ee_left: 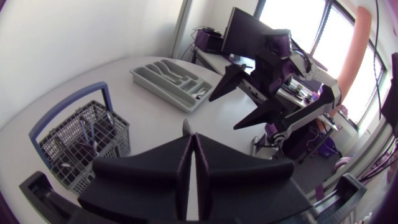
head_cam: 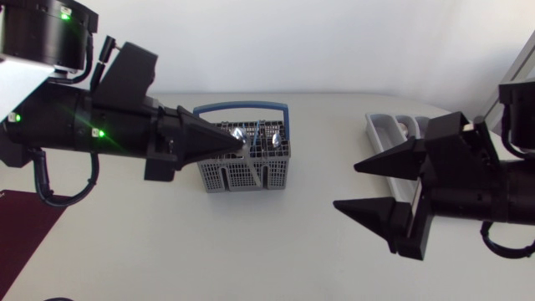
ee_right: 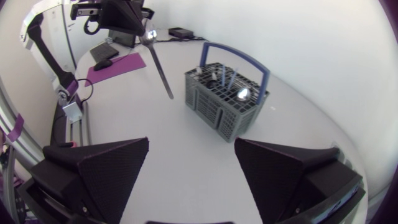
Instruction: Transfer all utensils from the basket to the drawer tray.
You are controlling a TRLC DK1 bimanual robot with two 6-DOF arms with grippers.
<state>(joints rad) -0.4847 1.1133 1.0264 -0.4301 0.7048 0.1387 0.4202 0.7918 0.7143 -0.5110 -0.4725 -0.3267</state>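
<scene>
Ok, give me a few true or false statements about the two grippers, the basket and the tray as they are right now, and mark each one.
1. The left gripper is shut on a utensil. True.
2. The right gripper is holding a spoon. False: it is open and empty.
3. The basket is empty. False: utensils stand in it.
4. The basket has a blue handle. True.
5. The drawer tray lies on the right arm's side of the table. True.
</scene>
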